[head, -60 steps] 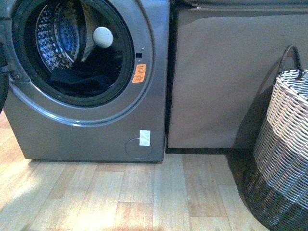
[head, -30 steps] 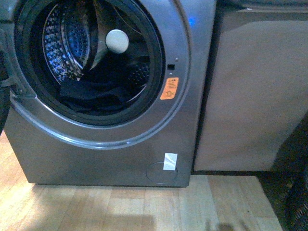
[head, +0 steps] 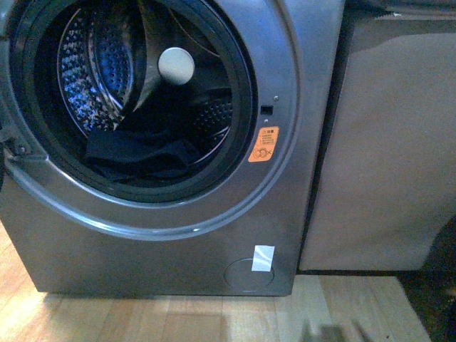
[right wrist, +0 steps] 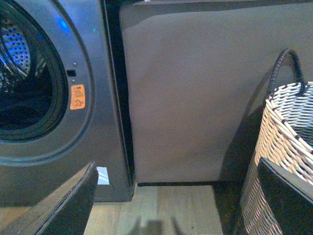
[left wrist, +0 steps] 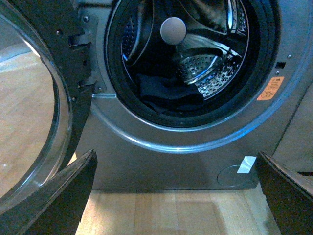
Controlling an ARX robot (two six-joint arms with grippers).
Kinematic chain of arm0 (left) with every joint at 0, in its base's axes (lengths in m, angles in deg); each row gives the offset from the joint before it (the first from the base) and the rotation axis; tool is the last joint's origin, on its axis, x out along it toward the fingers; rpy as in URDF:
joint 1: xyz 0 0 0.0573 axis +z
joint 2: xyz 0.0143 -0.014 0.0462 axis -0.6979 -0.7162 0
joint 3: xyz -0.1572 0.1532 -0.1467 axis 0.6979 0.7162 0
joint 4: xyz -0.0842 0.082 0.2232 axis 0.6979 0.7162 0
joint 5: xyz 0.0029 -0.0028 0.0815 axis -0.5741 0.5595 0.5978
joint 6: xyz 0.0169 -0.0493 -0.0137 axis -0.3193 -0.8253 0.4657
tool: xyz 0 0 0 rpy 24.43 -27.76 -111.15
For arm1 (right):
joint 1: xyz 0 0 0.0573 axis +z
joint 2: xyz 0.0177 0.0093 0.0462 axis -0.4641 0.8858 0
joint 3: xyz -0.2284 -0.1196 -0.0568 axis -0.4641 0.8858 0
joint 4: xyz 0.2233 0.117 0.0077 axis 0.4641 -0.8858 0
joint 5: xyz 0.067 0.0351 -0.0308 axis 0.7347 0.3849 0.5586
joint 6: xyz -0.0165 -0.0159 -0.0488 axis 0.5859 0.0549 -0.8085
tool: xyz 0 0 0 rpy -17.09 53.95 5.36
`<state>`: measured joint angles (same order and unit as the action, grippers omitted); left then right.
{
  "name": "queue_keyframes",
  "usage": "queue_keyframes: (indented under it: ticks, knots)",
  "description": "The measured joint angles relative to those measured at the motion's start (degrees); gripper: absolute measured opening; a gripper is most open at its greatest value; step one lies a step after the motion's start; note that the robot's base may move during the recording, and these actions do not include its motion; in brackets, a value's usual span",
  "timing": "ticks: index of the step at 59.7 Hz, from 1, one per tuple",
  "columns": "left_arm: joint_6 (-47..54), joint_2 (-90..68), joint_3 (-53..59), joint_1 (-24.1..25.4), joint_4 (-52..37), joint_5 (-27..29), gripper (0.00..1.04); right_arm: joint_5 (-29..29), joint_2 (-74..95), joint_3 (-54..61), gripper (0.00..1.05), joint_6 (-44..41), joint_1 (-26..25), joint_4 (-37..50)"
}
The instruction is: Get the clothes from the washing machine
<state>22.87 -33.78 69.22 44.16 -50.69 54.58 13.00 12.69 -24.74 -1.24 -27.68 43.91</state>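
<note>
The grey washing machine (head: pixel 171 249) fills the front view, its round porthole open onto the perforated steel drum (head: pixel 92 71). Dark navy clothes (head: pixel 139 153) lie crumpled at the drum's bottom; they also show in the left wrist view as the clothes (left wrist: pixel 164 93). The black-rimmed glass door (left wrist: pixel 34 112) hangs swung open beside the porthole. My left gripper (left wrist: pixel 176 196) is open, well short of the machine's front, with nothing between its fingers. My right gripper (right wrist: pixel 176 200) is open too, facing the beige cabinet beside the washing machine (right wrist: pixel 58 98). Neither arm shows in the front view.
A beige cabinet (head: pixel 392 142) stands right of the machine. A two-tone woven wicker basket (right wrist: pixel 286 142) with a dark handle sits on the wooden floor (right wrist: pixel 171 210) close to my right gripper's finger. An orange sticker (head: pixel 263 144) marks the machine's front.
The front view has closed in on the washing machine and shifted left: the porthole looks larger, and the wicker basket has slid out of the frame on the right.
</note>
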Motion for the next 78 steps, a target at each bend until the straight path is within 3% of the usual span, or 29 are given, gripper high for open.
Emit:
queue_keyframes:
  ticks: [35, 39, 41, 43, 50, 63, 78]
  knots:
    - [0.0, -0.2, 0.0, 0.1, 0.1, -0.5, 0.98, 0.0, 0.0, 0.0, 0.97, 0.0, 0.0, 0.0]
    - [-2.8, -4.6, -2.8, 3.5, 7.8, -10.1, 0.98, 0.0, 0.0, 0.0, 0.97, 0.0, 0.0, 0.0]
    - [-4.8, -9.7, -4.9, 5.5, 12.1, -18.3, 0.98, 0.0, 0.0, 0.0, 0.97, 0.0, 0.0, 0.0]
    - [-6.3, -13.4, -5.8, 5.9, 12.5, -21.5, 0.98, 0.1, 0.0, 0.0, 0.97, 0.0, 0.0, -0.1]
    - [-7.6, -25.4, -8.8, 3.4, 4.6, -24.0, 0.98, 0.1, 0.0, 0.0, 0.97, 0.0, 0.0, 0.0]
    - [-6.6, -55.1, -20.2, -4.7, -17.9, -17.2, 0.98, 0.0, 0.0, 0.0, 0.97, 0.0, 0.0, 0.0]
    - [-4.6, -83.4, -35.7, -8.8, -24.6, -15.7, 0.98, 0.0, 0.0, 0.0, 0.97, 0.0, 0.0, 0.0]
